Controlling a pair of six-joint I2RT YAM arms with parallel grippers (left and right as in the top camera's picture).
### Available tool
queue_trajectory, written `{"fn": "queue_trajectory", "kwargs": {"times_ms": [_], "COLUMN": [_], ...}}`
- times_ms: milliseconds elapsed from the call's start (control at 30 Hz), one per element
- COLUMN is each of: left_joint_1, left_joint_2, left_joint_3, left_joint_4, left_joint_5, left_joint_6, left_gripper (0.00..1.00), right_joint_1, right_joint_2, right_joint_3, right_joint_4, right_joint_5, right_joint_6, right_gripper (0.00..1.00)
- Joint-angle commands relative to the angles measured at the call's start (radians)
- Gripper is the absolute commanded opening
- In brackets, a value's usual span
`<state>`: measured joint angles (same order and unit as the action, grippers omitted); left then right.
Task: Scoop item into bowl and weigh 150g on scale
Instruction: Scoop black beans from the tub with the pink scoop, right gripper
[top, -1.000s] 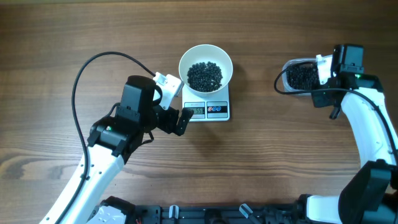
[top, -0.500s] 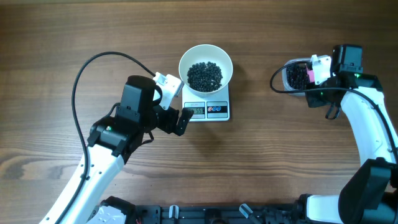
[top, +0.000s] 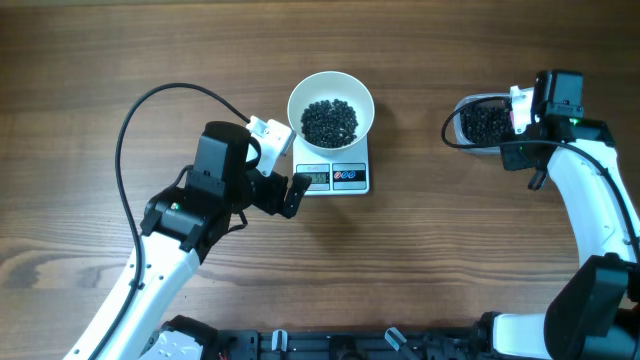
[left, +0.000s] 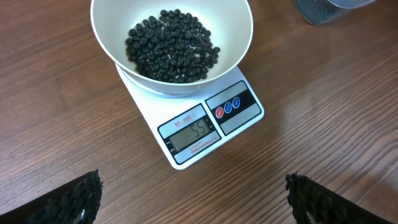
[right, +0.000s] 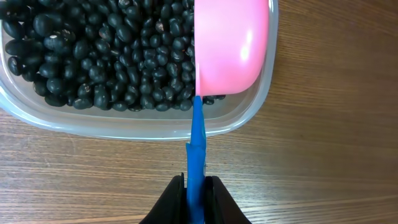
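The bowl (top: 331, 92) is sitting on the scale (top: 338, 177) mid-table (top: 450, 250), with beans (top: 329, 122) lying in it. Well off to the right, a tub (top: 466, 105) is holding more beans, a scoop (right: 231, 50) sitting in its right end.

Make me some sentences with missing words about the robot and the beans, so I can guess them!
The white bowl of black beans sits on the ___.
The right gripper is shut on the scoop by its ___ handle.
Its ___ cup is over the clear tub.
The left gripper has its jaws ___.
Missing words: scale; blue; pink; open.
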<state>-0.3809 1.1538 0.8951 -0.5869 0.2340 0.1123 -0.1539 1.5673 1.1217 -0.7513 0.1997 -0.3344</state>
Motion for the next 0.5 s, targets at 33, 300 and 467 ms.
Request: {"fn": "queue_trajectory", "kwargs": {"times_ms": [33,300,467], "left_joint_1": [-0.003,-0.003,-0.003], "left_joint_2": [0.008,0.008,0.008], "left_joint_3": [-0.005,-0.005,-0.005], "left_joint_4": [0.0,0.0,-0.001], "left_joint_5": [0.008,0.009,0.009], "left_joint_6": [0.014,0.014,0.014], "left_gripper": [1.0,1.0,1.0], "right_joint_1": [-0.002,-0.003,-0.003], "right_joint_2": [-0.003,0.004,0.038], "right_joint_3": [0.018,0.012,-0.025], "right_joint_4": [0.005,-0.002,-0.005], "right_joint_5": [0.024,-0.048,-0.09], "right_joint_6": [0.024,0.039,0.042], "right_gripper": [0.04,0.04,0.04]}}
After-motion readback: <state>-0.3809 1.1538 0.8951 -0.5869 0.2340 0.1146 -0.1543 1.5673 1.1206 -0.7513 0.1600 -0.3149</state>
